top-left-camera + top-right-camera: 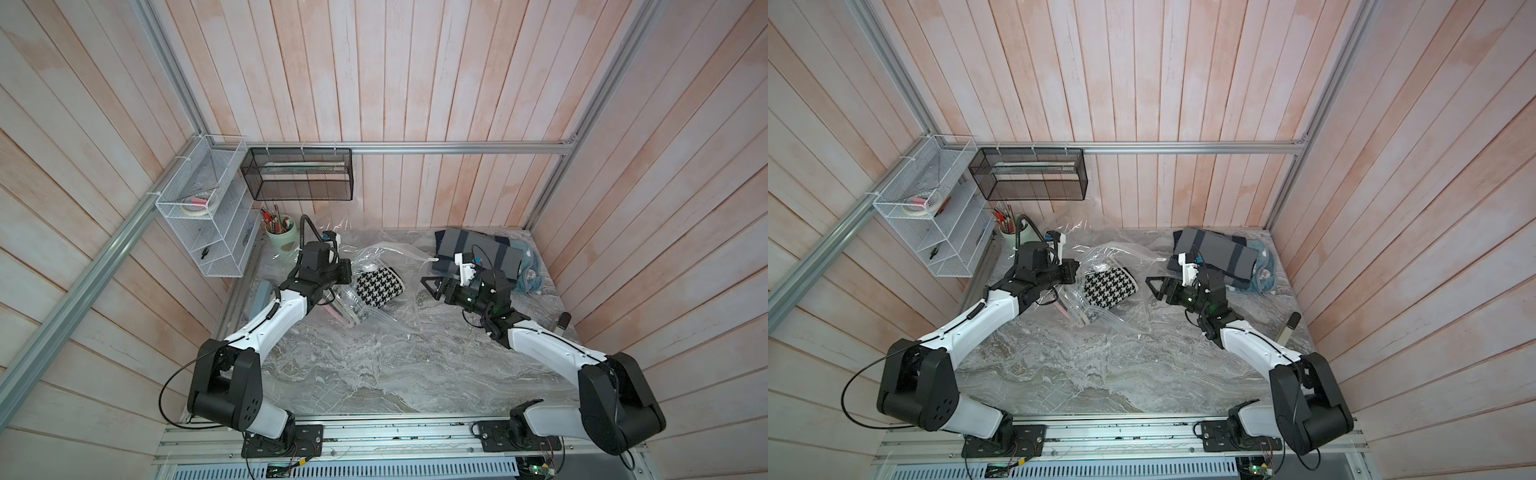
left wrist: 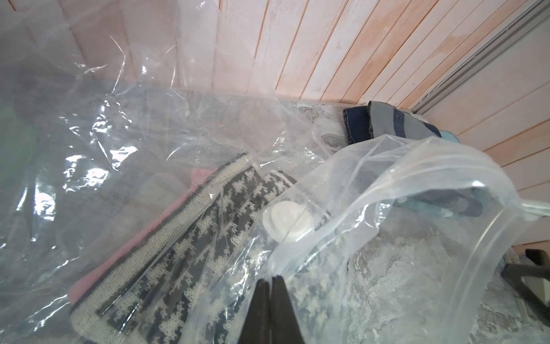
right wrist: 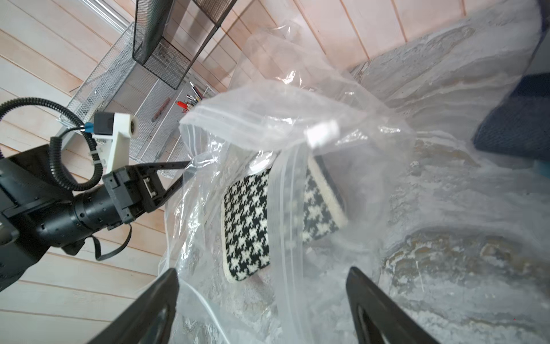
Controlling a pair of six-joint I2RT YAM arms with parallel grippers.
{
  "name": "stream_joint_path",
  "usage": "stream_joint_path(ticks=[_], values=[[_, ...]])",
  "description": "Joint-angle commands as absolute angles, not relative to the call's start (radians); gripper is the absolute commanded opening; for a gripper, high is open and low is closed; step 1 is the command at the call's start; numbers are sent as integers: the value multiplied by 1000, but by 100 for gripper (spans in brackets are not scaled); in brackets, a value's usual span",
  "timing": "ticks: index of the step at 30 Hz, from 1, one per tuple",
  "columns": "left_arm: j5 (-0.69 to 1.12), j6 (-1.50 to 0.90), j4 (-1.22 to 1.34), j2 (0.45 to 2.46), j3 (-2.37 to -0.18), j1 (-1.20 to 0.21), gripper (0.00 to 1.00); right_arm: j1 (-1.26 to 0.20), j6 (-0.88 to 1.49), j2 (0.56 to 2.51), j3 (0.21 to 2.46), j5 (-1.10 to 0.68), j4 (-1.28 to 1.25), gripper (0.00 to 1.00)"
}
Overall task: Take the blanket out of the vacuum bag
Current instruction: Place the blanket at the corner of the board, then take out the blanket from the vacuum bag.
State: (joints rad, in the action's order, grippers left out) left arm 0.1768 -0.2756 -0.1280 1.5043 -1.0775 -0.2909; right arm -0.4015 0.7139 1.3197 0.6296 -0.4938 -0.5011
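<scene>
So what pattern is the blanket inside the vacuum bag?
Black-and-white houndstooth; the blanket shows best in the right wrist view.

the clear crinkly plastic vacuum bag [image 1: 384,255] lies on the marbled stone worktop [image 1: 374,374], left of centre and toward the back. the folded black-and-white houndstooth blanket [image 1: 380,289] is inside it. the left pincer [image 2: 271,278] meets the bag's left side, and the right pincer [image 1: 430,286] is just right of the bag. a folded grey-and-navy striped cloth [image 1: 478,249] lies in the back right corner.

Marble table [image 1: 374,365]: vacuum bag [image 1: 384,316], striped cloth [image 1: 478,249]
</scene>
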Motion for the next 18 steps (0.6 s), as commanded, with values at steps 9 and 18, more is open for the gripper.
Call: stream_joint_path(ticks=[9,18], values=[[275,-248,-28,1569,-1156,-285,0,-603,811,1203,568,-318,-560,82],[312,-264,44,1567,-1132,-286,0,-692,922,1352,575,-247,-686,80]])
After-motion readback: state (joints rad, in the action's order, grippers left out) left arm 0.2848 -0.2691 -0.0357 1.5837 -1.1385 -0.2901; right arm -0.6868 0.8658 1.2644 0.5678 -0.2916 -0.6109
